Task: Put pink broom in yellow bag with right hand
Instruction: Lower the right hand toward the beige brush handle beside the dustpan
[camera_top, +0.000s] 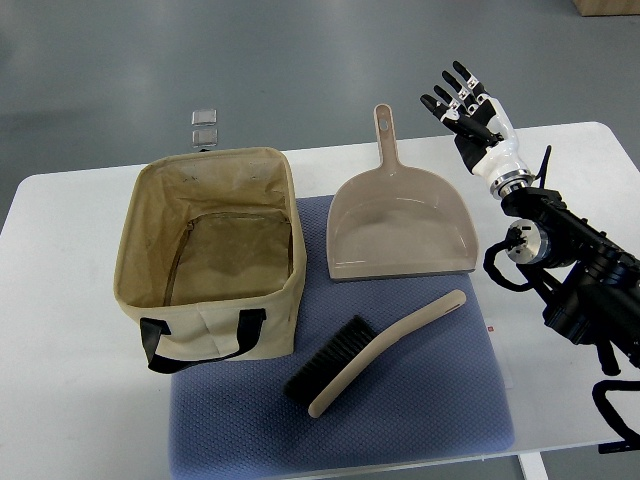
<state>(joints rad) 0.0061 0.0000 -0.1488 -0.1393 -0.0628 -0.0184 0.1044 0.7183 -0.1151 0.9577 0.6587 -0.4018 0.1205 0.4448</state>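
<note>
broom (375, 350) lies flat on blue mat (450, 400), just beside bag (215, 330), below dustpan (400, 230). likely light, rigid plastic; smooth curved handle best grip, bristles soft. right hand (470, 110) raised well apart, fingers spread, empty. bag open.

On the mat (440, 400), the bag (210, 250) sits left of the dustpan (400, 225), the broom (375, 350) before both.

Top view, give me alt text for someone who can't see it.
The robot's right hand is raised with fingers spread, holding nothing, beyond a white table. On a blue mat lie a brush and a dustpan, with an open tan bag on the left, seemingly empty.
</note>
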